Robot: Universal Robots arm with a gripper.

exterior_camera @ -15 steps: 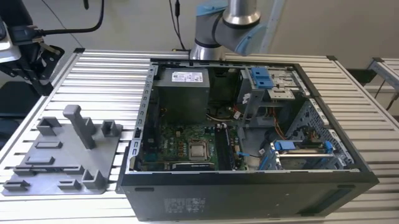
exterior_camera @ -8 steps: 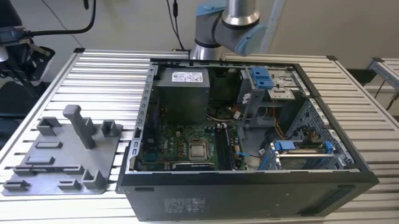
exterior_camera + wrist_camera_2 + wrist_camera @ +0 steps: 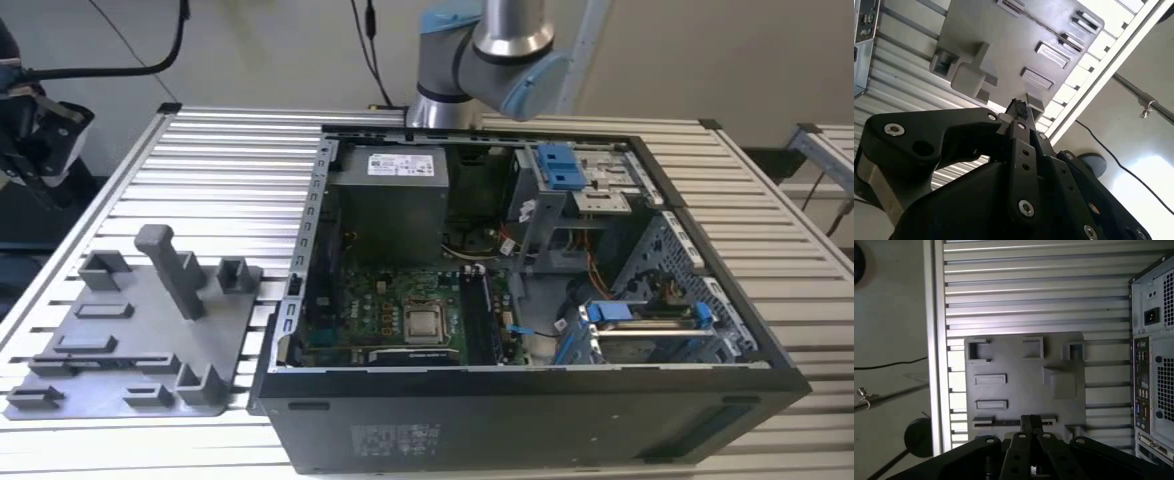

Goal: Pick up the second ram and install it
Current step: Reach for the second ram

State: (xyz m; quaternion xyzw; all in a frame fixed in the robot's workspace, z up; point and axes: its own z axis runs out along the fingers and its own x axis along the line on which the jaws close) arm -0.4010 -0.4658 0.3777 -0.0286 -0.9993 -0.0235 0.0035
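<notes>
Slatted metal table with grey holder tray and open computer case

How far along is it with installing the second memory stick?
Early. Nothing of the install shows as done. The hand hangs above the grey tray, shut and holding nothing I can see. A dark strip in the tray's long slot looks like the stick, so pickup and seating in the open computer remain.

Fixture tray on the table — at the exterior view's left of the computer case
</notes>
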